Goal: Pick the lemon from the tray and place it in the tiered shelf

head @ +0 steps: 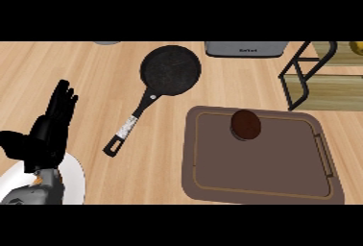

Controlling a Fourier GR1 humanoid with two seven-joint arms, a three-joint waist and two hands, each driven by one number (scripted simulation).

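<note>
The brown tray (284, 182) lies at the lower right of the counter. On its far part rests a round dark brown disc (246, 125); no lemon shows on the tray. The tiered shelf (301, 79), a black frame with wooden boards, stands at the upper right. A small yellow thing (356, 46), cut off by the right edge, sits on its top board. My left hand (50, 129) rests at the left edge, open with fingers pointing up, far from the tray. My right hand shows nowhere.
A black frying pan (170, 69) lies left of the tray, its handle (127, 129) pointing toward me. A grey appliance (245, 49) stands at the back beside the shelf. A grey object (108, 43) peeks in at the top left.
</note>
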